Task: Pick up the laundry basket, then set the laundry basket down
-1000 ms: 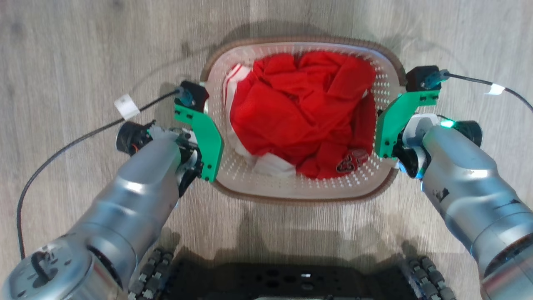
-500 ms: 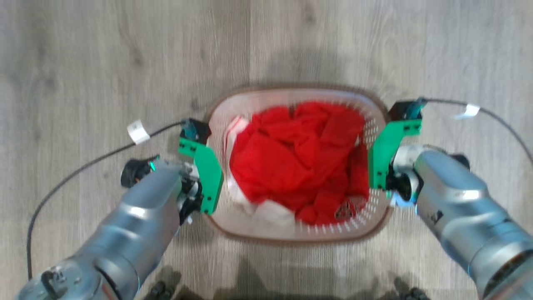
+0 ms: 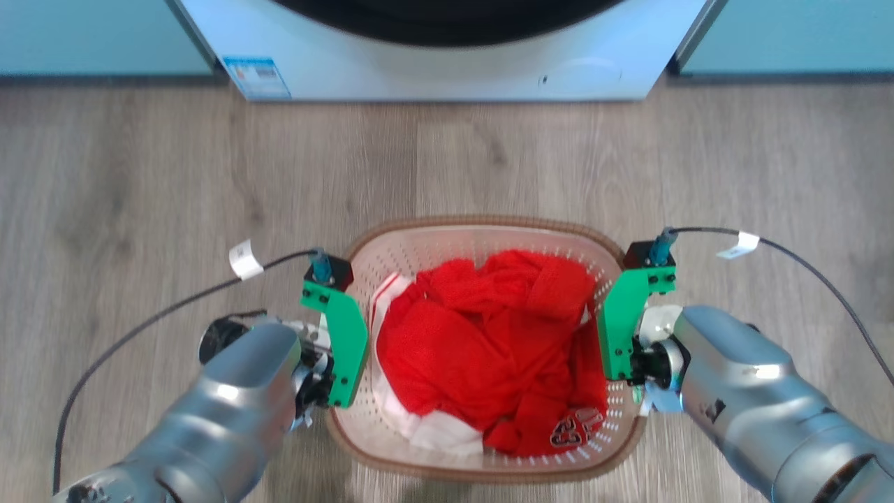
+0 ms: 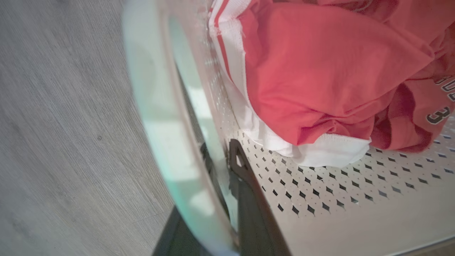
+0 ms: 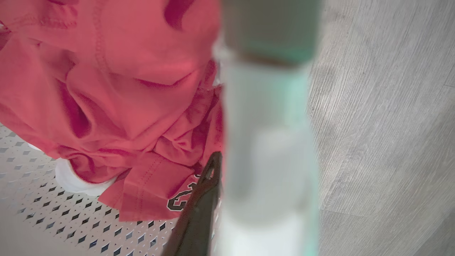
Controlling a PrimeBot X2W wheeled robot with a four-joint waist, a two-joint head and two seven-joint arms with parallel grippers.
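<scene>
The left gripper and right gripper each pinch 1 side of the laundry basket, near the robot. Uneven arm motion could tilt it and slip 1 grip free.

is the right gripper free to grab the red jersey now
Probably not: the right gripper is clamped on the laundry basket wall, so it looks busy, though the red jersey lies close.
</scene>
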